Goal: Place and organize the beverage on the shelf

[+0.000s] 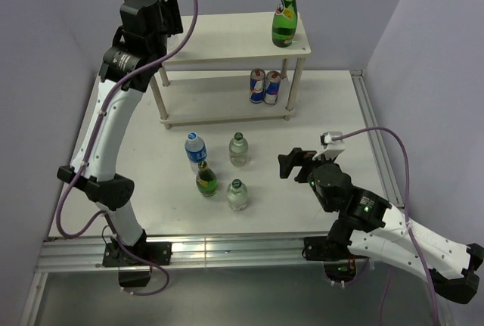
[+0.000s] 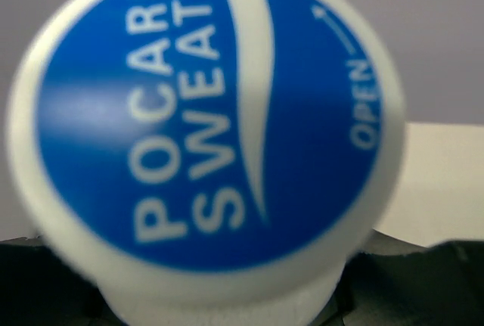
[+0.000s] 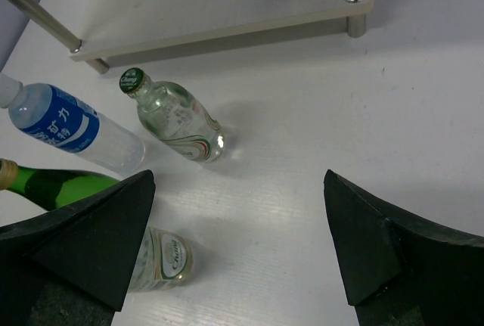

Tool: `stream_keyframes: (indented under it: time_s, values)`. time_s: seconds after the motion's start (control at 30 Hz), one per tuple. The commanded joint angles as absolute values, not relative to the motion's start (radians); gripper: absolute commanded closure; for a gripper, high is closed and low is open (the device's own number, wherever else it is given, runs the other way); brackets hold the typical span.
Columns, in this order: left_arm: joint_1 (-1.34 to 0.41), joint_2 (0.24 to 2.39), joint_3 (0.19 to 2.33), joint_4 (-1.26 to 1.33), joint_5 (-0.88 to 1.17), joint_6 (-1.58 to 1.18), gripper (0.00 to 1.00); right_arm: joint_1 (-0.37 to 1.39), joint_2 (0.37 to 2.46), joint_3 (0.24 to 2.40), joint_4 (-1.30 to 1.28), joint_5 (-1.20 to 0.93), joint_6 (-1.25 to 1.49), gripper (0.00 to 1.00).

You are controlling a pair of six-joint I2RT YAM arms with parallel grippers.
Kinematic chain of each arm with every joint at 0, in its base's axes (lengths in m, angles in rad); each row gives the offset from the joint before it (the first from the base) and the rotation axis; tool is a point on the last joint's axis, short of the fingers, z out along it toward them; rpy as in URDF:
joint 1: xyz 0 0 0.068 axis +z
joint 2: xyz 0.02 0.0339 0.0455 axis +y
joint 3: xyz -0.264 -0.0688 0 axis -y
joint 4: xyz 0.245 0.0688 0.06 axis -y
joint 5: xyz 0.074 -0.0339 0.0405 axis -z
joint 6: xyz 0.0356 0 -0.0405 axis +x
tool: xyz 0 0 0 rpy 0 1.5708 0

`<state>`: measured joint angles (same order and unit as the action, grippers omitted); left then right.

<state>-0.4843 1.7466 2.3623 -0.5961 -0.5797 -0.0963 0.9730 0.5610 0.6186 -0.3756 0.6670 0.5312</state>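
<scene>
The shelf [image 1: 227, 38] stands at the back of the table. A tall green bottle [image 1: 284, 16] stands on the right end of its top board. Two cans [image 1: 265, 86] stand on its lower board [image 3: 227, 27]. My left gripper [image 1: 168, 10] is raised by the shelf's left end. It is shut on a bottle whose blue and white Pocari Sweat cap [image 2: 204, 122] fills the left wrist view. My right gripper [image 1: 291, 164] is open and empty, well above the table right of the loose bottles. Its fingers [image 3: 98, 243] frame bare table.
Several bottles stand in front of the shelf: a blue-label water bottle [image 1: 195, 148], a clear bottle [image 1: 238, 148], a small green bottle [image 1: 206, 179] and another clear bottle [image 1: 237, 194]. Purple walls enclose the table on both sides.
</scene>
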Motion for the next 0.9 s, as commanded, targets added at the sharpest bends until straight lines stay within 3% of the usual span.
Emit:
stream_keyframes:
  time_s: [0.0,0.77,0.87]
  values:
    - [-0.399,1.753,2.419,-0.54,-0.46,-0.13,1.0,0.979,0.545,0.609,-0.39,0.676,0.557,0.0]
    - [-0.285,1.838,2.339,-0.468,-0.353,-0.183,1.0,0.979,0.551,0.566,-0.379,0.684,0.575,0.0]
    - [-0.285,1.85,2.339,-0.466,-0.359,-0.176,0.96,0.979,0.546,0.565,-0.38,0.686,0.575,0.0]
